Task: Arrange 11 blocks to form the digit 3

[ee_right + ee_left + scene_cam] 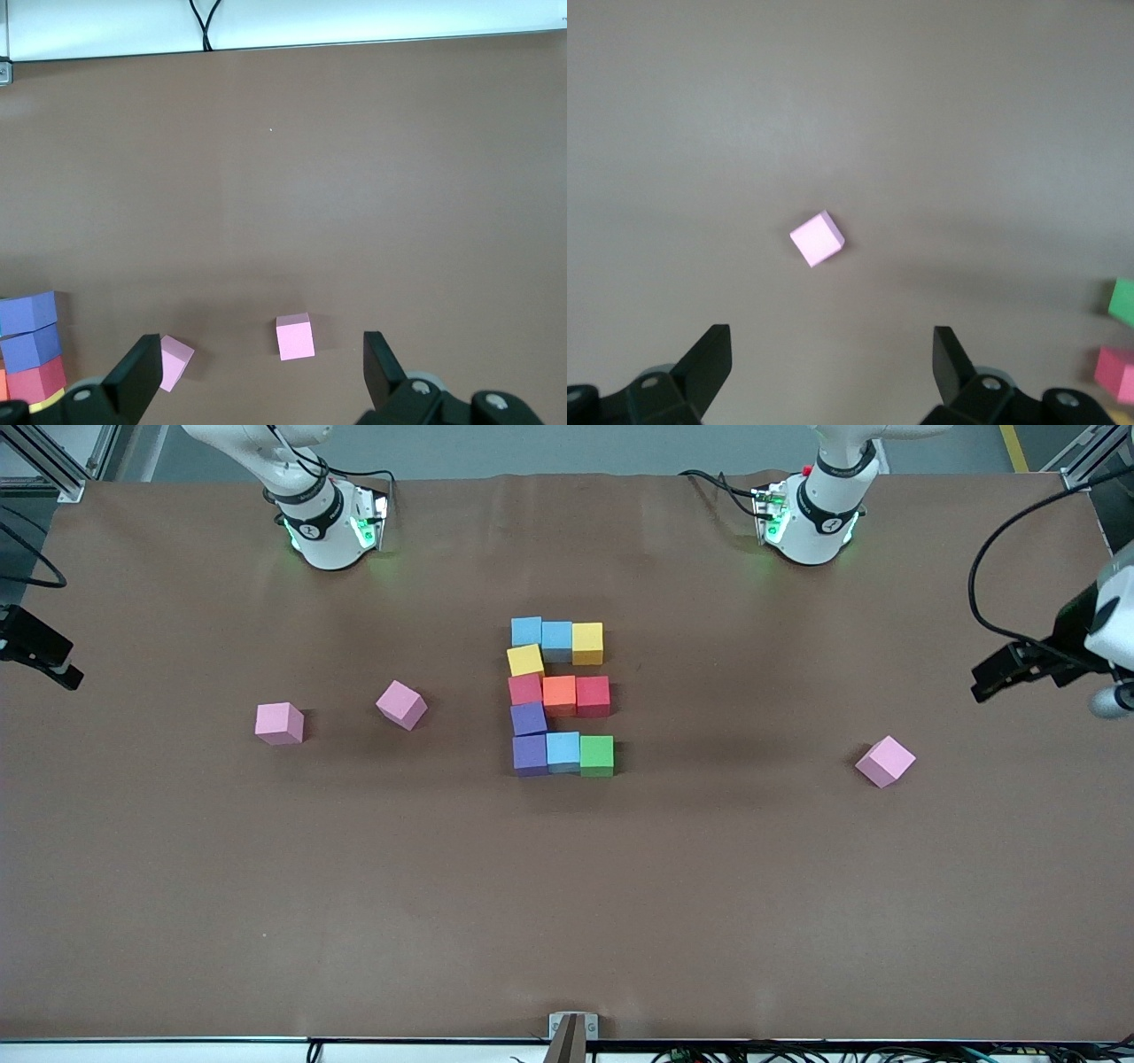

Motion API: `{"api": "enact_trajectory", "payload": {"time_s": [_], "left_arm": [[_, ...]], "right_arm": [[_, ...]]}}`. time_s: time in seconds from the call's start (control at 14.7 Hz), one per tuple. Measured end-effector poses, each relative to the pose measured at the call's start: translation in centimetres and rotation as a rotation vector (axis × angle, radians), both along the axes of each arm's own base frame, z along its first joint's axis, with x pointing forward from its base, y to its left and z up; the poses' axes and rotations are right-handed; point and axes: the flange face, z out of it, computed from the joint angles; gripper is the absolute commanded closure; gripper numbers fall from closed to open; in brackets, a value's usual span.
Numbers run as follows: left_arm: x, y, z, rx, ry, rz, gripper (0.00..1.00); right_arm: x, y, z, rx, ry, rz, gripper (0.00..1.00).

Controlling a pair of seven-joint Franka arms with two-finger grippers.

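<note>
Brown table (266, 886) is left bare widely around the digit 3 (560, 697), which is formed by the blocks at the middle. Three pink cubes (280, 723) are scattered well apart from it. The left gripper (833, 372) and the right gripper (257, 376) are held released, each above a table end, away from the digit.

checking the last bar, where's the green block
In the front view the green block ends the figure's bar nearest the camera, toward the left arm's end, touching a light blue block.
</note>
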Motion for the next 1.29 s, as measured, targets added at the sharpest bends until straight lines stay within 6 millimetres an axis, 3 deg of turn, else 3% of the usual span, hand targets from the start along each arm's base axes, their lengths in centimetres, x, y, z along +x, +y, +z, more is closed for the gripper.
{"api": "enact_trajectory", "payload": {"time_s": [0.27,0.48,0.68,1.29], "left_arm": [[-4.2,-0.8,0.6,-0.003,0.03,-0.113,0.0],[-6.2,-3.7,1.6,0.005,0.038,-0.177,0.0],[-6.8,-5.0,2.1,-0.019,0.032,-0.196,0.0],[-6.6,-4.4,2.7,-0.028,0.018,-0.185,0.0]], "right_arm": [[0.0,0.1,0.0,0.0,0.0,0.001,0.0],[0.0,0.1,0.0,0.0,0.0,0.002,0.0],[0.0,0.1,0.0,0.0,0.0,0.002,0.0],[0.0,0.1,0.0,0.0,0.0,0.002,0.0]]}}
